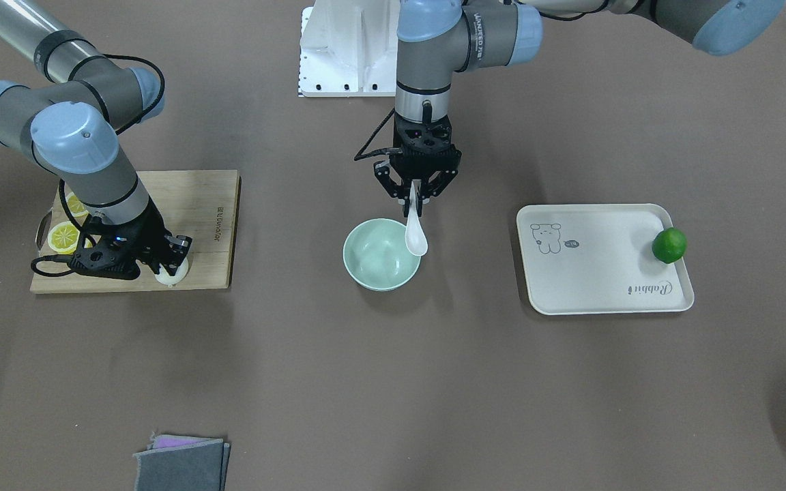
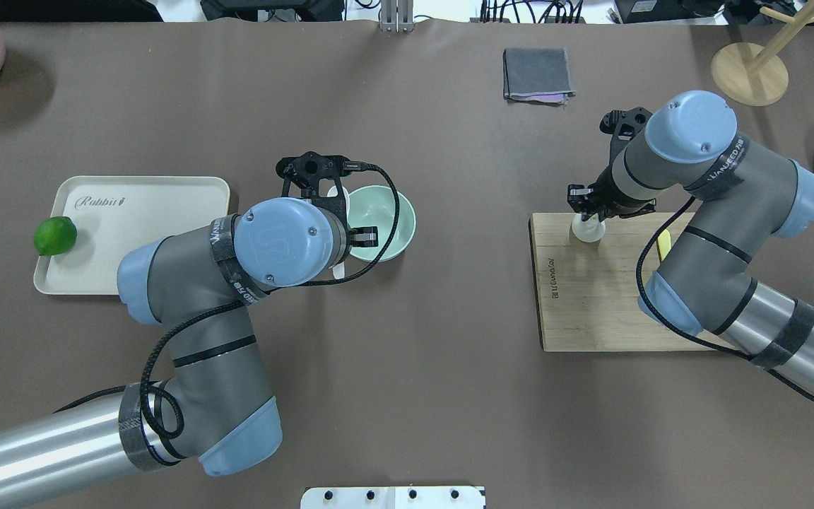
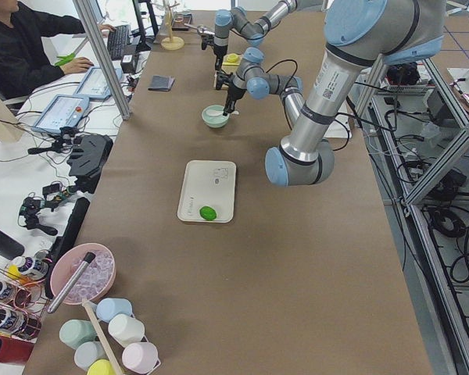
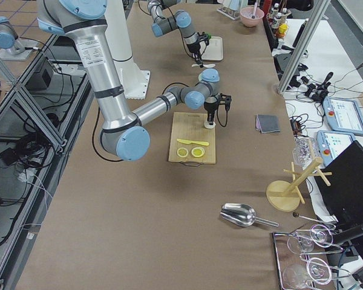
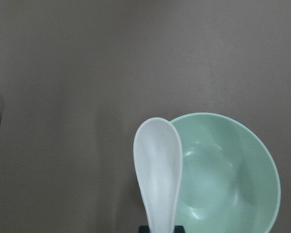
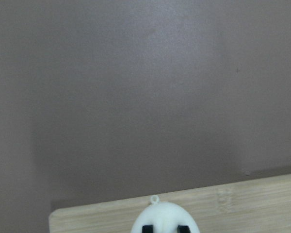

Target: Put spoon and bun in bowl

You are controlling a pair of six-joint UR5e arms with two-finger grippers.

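My left gripper (image 1: 415, 196) is shut on the handle of the white spoon (image 1: 416, 236). The spoon hangs scoop-down over the edge of the mint-green bowl (image 1: 374, 264). In the left wrist view the spoon (image 5: 157, 170) overlaps the bowl's (image 5: 228, 179) left rim. My right gripper (image 1: 169, 262) is down on the wooden cutting board (image 1: 195, 204), its fingers closing on the white bun (image 1: 173, 273) near the board's corner. The right wrist view shows the bun (image 6: 165, 217) between two black fingertips (image 6: 146, 228).
Lemon slices (image 1: 65, 235) and a yellow knife (image 2: 663, 245) lie on the cutting board. A beige tray (image 1: 598, 273) with a green lime (image 1: 669, 245) at its edge stands beside the bowl. A grey cloth (image 1: 181, 464) lies at the far table edge.
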